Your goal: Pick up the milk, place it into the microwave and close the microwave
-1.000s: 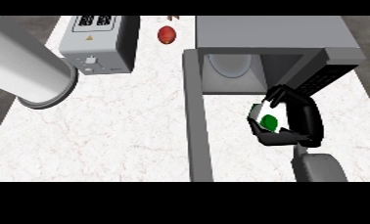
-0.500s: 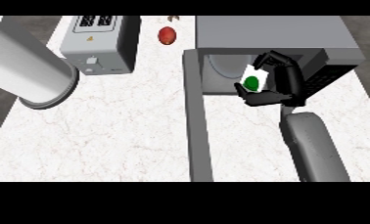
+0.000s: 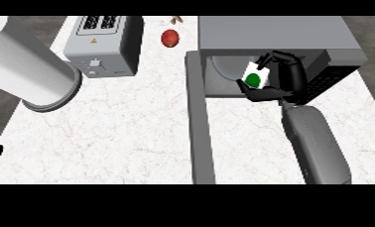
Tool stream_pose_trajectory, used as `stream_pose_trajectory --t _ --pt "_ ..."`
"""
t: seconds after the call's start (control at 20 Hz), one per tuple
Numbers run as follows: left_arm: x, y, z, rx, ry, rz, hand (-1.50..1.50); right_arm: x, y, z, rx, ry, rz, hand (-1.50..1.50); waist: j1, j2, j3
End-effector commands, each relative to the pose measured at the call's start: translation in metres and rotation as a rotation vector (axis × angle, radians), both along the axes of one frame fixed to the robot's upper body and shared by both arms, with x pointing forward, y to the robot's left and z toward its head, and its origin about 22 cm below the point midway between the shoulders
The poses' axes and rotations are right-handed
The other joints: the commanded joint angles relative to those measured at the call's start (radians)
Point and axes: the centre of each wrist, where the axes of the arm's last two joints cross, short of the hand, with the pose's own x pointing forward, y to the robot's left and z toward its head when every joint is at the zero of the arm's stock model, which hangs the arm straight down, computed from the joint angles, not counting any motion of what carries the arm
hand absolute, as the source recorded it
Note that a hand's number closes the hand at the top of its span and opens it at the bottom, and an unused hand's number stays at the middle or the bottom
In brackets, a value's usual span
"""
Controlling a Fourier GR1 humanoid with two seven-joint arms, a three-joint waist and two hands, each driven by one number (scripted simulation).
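The milk (image 3: 256, 76) is a small white carton with a green dot on its face. My right hand (image 3: 287, 81) is curled round it and holds it at the mouth of the open grey microwave (image 3: 278, 32), just over the inner floor. The microwave door (image 3: 199, 122) stands swung open toward me, seen edge-on as a long grey bar left of my right forearm. Only a black fingertip of my left hand (image 3: 33, 75) shows, at the far left; the rest of the arm is out of the picture.
A grey toaster (image 3: 102, 45) stands at the back left of the white marble counter (image 3: 124, 137). A small red fruit (image 3: 170, 38) lies between the toaster and the microwave, with a brown scrap behind it.
My right hand has carried the milk up and away from me, from beside the open door to the microwave's opening, and the forearm has stretched out further. The left hand has just begun to come into view at the left edge.
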Motion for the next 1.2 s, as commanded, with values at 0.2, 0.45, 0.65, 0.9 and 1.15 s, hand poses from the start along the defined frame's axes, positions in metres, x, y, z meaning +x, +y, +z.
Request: stream_pose_trajectory --t 0.2,0.45,0.65,0.9,1.15 --pt "0.014 0.001 0.003 0.008 -0.024 -0.048 -1.50 0.040 0.025 0.025 -0.081 0.064 -0.058 1.50 0.087 0.054 -0.008" --pt "0.021 -0.003 0.006 0.008 -0.026 -0.076 -1.50 0.037 0.005 0.020 -0.149 0.020 -0.142 1.50 0.105 0.063 -0.009" --pt "0.025 -0.008 0.009 0.014 -0.038 -0.098 -1.50 0.033 0.001 0.016 -0.140 0.000 -0.183 1.50 0.135 0.070 -0.008" --pt "0.030 -0.007 0.007 0.036 -0.027 -0.104 -1.50 0.024 -0.001 0.007 -0.066 -0.012 -0.336 1.50 0.150 0.078 -0.010" --pt "0.034 -0.005 0.012 0.069 -0.042 -0.101 -1.50 0.014 -0.014 -0.003 -0.126 -0.106 -0.475 1.50 0.171 0.089 -0.011"
